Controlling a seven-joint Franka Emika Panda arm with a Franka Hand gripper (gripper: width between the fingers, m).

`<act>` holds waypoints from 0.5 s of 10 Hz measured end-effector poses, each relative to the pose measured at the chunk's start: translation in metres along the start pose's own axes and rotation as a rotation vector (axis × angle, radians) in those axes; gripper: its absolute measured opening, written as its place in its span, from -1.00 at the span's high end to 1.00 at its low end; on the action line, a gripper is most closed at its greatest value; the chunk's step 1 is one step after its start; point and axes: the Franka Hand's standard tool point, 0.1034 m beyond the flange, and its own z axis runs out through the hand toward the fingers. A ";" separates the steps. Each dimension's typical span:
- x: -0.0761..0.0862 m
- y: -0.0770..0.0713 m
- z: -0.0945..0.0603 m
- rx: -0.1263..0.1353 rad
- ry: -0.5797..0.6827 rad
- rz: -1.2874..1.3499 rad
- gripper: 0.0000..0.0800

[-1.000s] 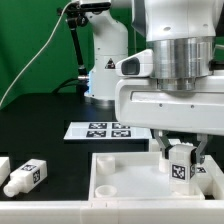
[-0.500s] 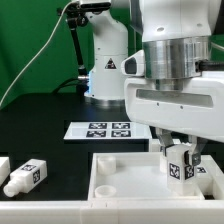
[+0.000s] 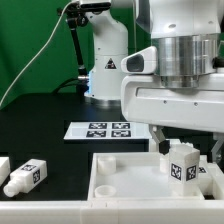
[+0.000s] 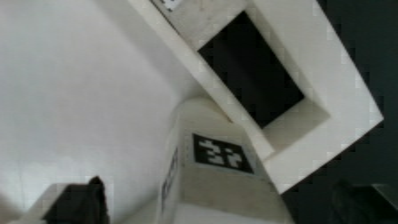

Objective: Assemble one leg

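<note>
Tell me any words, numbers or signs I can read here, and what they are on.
No readable words or numbers.
Small chunky white plastic leg: black-and-white square tag pattern, no letters.
Thin flat white marker board: the same kind of patterns.
White robot base: dark mark, too blurred to read.

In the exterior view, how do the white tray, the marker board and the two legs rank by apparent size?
1. White tray.
2. Marker board.
3. The leg standing on the tray.
4. The leg lying on the table.
</note>
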 end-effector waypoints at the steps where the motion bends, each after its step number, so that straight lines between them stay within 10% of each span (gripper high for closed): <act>1: 0.000 -0.001 -0.001 -0.001 0.004 -0.147 -0.60; 5: -0.002 -0.006 0.000 -0.017 0.016 -0.608 -0.62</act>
